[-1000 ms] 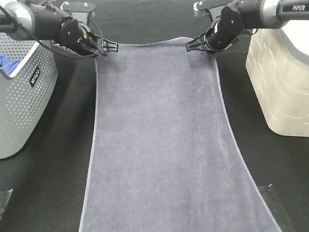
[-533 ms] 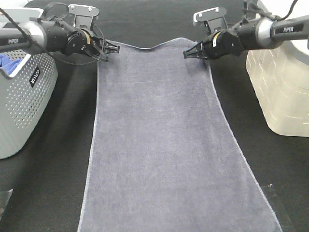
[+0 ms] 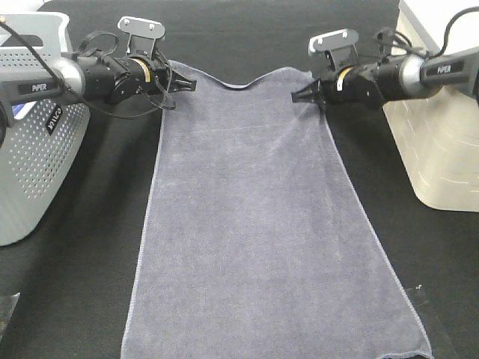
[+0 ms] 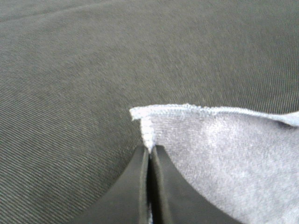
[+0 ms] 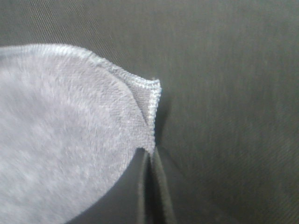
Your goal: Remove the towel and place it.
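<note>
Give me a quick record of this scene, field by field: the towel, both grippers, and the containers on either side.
towel: greyish-lavender towel, spread lengthwise on the black table cover, far edge sagging between the two held corners
left gripper: left gripper shut on the towel's far left corner
right gripper: right gripper shut on the far right corner
left side: grey perforated basket
right side: cream bin

Even, fairly bright overhead light, soft shadows only. Exterior view sharp; cream plastic bin [image 3: 441, 142] slightly overexposed. Both my wrist views soft: black fingers [image 4: 140, 196] blurred up close, greyish-lavender terry towel [image 5: 60, 140] fuzzy, black cloth desk [image 4: 70, 93] weave clearer.
</note>
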Robot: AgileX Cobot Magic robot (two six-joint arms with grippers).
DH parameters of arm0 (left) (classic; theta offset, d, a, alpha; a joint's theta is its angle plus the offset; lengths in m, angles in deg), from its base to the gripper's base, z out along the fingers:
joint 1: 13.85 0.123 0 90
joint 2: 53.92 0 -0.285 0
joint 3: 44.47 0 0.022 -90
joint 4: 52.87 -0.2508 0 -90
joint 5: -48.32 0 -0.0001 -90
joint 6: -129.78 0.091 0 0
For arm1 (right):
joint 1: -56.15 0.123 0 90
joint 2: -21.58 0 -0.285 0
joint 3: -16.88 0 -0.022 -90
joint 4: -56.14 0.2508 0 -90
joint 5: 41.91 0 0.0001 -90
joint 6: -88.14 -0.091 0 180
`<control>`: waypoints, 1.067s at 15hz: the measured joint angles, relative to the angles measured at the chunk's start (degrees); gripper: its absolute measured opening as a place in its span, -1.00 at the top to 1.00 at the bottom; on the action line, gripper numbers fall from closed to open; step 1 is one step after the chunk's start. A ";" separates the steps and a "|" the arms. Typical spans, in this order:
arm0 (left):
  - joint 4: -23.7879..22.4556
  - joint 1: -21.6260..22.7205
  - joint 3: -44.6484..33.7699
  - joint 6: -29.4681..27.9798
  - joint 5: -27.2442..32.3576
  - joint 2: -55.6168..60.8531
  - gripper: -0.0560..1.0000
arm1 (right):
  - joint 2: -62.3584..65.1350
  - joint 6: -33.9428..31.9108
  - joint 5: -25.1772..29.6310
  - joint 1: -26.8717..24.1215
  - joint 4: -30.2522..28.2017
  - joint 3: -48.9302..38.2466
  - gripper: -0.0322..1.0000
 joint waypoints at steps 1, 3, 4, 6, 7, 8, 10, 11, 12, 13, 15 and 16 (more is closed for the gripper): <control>0.00 0.00 0.00 0.00 0.23 -0.23 0.88 | -0.34 0.00 0.00 -0.29 0.00 0.00 0.80; 0.00 0.00 0.06 0.00 0.29 -0.69 0.77 | -0.52 0.00 -0.06 -0.34 0.00 0.06 0.60; 0.00 0.00 0.06 0.06 0.34 -0.74 0.62 | -0.52 0.00 -0.29 -0.40 0.00 0.17 0.42; 0.00 0.00 0.06 0.06 0.40 -0.80 0.09 | -0.52 0.00 -0.34 -0.40 0.00 0.17 0.00; 0.00 0.00 0.06 0.06 0.40 -0.69 -0.18 | -0.52 0.00 -0.34 -0.40 0.23 0.17 -0.22; 0.00 0.00 0.06 0.06 0.40 -0.63 -0.41 | -0.52 0.00 0.06 -0.40 0.74 0.17 -0.39; 0.00 0.00 0.06 0.06 0.63 0.40 -0.57 | 0.46 0.00 3.55 -0.40 3.09 0.17 -0.56; 0.00 0.00 0.06 0.06 0.69 1.60 -0.59 | 1.49 0.00 5.16 -0.40 4.24 0.17 -0.59; 0.00 0.00 0.06 0.06 0.74 2.98 -0.60 | 2.75 0.00 6.53 -0.40 5.27 0.17 -0.59; 0.00 0.00 0.11 0.06 1.32 4.64 -0.60 | 4.30 0.00 8.25 -0.40 6.42 0.17 -0.60; 0.00 -0.63 0.23 0.06 5.84 7.51 -0.60 | 7.68 0.00 11.75 -0.34 9.97 0.17 -0.60; 0.00 -1.20 0.23 0.00 8.88 8.77 -0.60 | 9.17 0.00 13.64 -0.34 11.46 0.17 -0.60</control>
